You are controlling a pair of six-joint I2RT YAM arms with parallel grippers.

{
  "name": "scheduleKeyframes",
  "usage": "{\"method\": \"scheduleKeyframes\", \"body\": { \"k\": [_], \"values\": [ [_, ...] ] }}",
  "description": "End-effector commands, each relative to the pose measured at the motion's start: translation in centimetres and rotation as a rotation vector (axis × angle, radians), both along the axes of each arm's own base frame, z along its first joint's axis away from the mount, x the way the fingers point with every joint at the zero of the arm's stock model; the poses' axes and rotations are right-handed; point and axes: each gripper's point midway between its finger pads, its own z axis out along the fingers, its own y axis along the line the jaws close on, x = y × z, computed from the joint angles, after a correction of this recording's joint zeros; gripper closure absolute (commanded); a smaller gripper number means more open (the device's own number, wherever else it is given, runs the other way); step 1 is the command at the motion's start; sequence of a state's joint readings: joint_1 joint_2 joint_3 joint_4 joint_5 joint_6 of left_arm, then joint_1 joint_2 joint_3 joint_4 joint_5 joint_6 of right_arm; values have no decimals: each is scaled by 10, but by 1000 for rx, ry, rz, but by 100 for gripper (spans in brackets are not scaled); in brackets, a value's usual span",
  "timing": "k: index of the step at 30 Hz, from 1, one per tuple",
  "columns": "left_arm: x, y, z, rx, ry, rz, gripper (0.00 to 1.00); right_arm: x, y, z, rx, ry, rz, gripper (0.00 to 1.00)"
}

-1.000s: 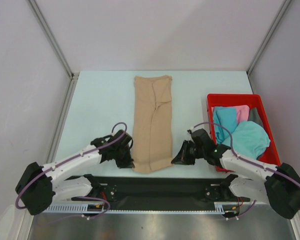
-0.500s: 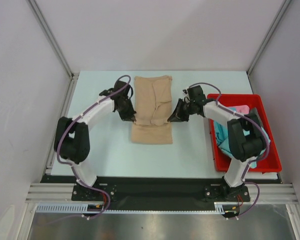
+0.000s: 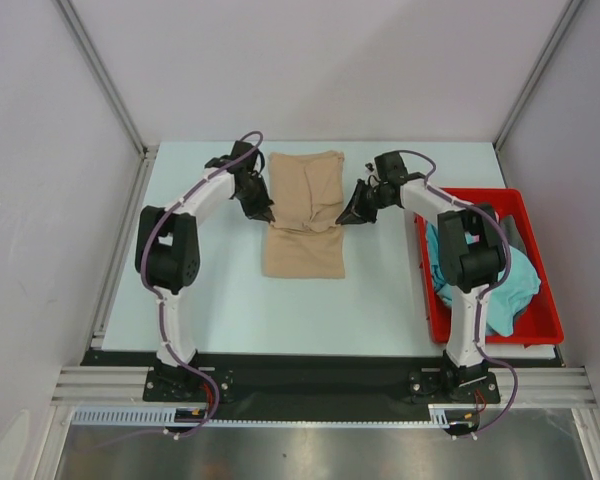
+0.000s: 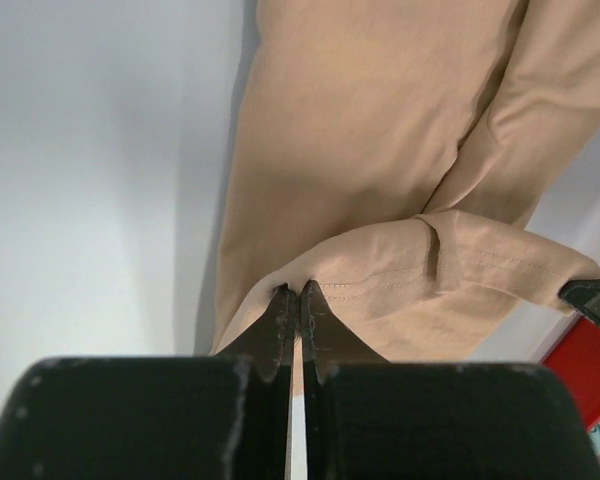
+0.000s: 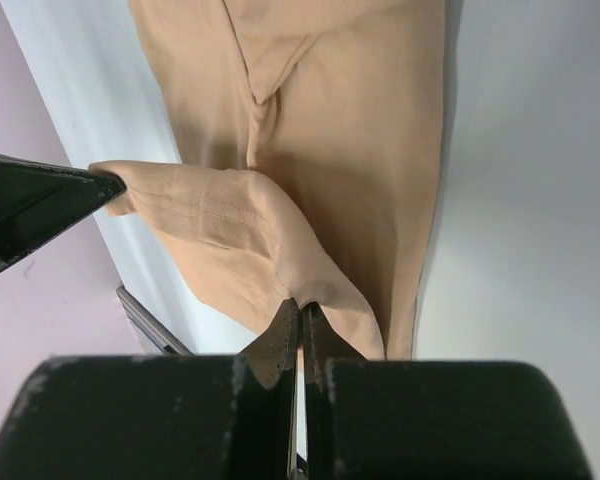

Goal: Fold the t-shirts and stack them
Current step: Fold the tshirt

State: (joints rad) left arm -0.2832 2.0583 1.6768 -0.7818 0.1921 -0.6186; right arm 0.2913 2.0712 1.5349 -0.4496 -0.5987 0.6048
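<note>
Looks like a robot test cell in a lab. Plain white panels (image 3: 310, 60) on three sides, aluminium profiles (image 3: 100, 75) in the corners, a pale blue table (image 3: 200, 290), a left arm (image 3: 170, 250) and a right arm (image 3: 475, 255) bolted to a black plate (image 3: 320, 375) at its near edge.

The right claw (image 5: 298, 322) pinches the tan t-shirt (image 5: 365, 150).

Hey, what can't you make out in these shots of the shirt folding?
Top view: the right arm covers part of the bin; only a teal shirt and part of a dark grey-green cloth show, other contents hidden.
Left wrist view: bin cut off by the right edge, just a red corner.
Both wrist views: the left gripper and right gripper bodies hide whatever of the tan shirt lies behind them.
</note>
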Motion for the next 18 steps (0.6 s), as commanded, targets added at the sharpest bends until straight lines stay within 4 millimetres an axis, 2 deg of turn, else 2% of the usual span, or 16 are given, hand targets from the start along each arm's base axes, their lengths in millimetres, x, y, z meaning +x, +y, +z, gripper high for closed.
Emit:
{"method": "scheduleKeyframes", "body": {
  "k": [1,7,18],
  "values": [
    [22,-3,17,-38,-57,-26,100,17,2,13,29,-31,18,100],
    [33,-6,13,-53,-50,-33,99,27,0,3,26,-12,4,100],
    [37,3,-4,-44,-20,-14,97,40,-7,-1,40,-9,-27,99]
  ]
}}
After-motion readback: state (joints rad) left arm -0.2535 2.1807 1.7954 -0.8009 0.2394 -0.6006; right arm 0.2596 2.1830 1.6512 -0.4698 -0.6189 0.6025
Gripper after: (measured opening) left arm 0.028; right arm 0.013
